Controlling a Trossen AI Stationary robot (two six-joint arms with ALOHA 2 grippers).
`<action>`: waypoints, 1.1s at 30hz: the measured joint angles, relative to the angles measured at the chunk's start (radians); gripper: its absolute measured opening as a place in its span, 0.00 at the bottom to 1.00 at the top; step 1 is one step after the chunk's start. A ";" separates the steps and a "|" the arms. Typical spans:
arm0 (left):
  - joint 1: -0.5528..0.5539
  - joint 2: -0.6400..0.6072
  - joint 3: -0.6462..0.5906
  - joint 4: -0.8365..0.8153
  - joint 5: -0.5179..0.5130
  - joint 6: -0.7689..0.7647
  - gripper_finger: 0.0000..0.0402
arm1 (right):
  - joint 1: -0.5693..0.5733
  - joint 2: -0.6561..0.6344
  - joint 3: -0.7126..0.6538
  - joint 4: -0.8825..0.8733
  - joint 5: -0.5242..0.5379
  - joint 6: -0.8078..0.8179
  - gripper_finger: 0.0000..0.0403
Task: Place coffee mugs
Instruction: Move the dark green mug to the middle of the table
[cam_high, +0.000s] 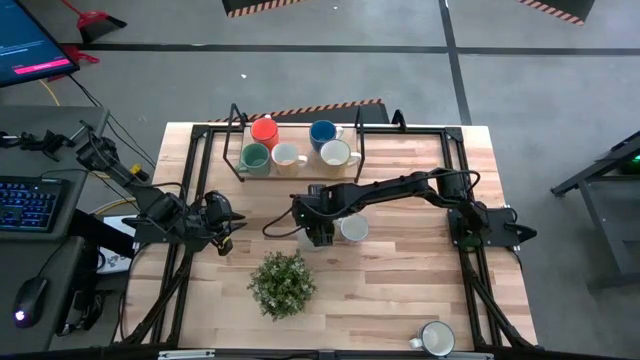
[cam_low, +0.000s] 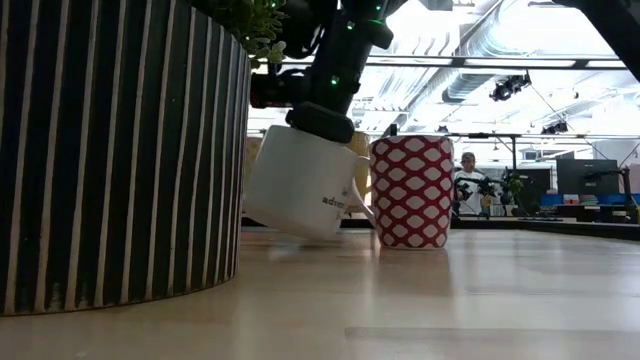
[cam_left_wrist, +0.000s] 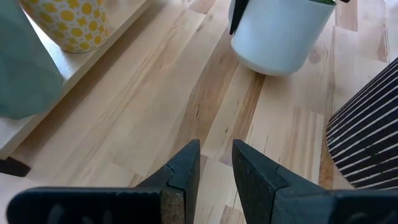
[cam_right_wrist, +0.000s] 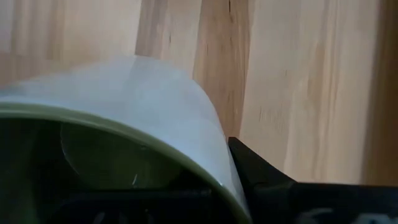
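Observation:
My right gripper (cam_high: 322, 226) is over the middle of the table, shut on a white mug (cam_high: 352, 228) with a green inside (cam_right_wrist: 106, 155). In the low view this mug (cam_low: 300, 185) hangs tilted just over the wood. Whether its lower edge touches the table, I cannot tell. Several more mugs stand on a low shelf (cam_high: 300, 172) at the back: orange (cam_high: 263, 130), blue (cam_high: 322, 132), teal (cam_high: 254, 157), a yellow-dotted one (cam_high: 288, 158) and a white one (cam_high: 336, 153). My left gripper (cam_high: 224, 228) waits at the left, slightly open, with nothing between its fingers (cam_left_wrist: 186, 163). My right gripper holds the white mug by its rim (cam_right_wrist: 217, 168). One finger (cam_right_wrist: 261, 177) lies against the outer wall; the other is hidden inside the mug. The fingers come from above, slanting down. The mug hangs tilted below them, its mouth turned toward the gripper.
A bushy plant (cam_high: 282, 283) in a striped pot (cam_low: 110, 160) stands near the front, close to the held mug. A red-and-white patterned mug (cam_low: 412, 190) shows behind it in the low view. Another white mug (cam_high: 435, 340) sits at the front right edge. A person shows far off in the room.

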 joint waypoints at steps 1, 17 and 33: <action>0.000 0.000 0.000 0.000 0.000 0.000 0.20 | -0.001 0.000 0.000 -0.008 0.000 0.000 0.00; 0.000 0.000 0.000 0.004 0.000 -0.001 0.20 | -0.023 -0.001 0.000 -0.096 0.007 0.002 0.00; 0.000 0.000 0.000 0.004 0.001 -0.001 0.20 | -0.032 0.025 0.004 -0.036 0.008 -0.001 0.00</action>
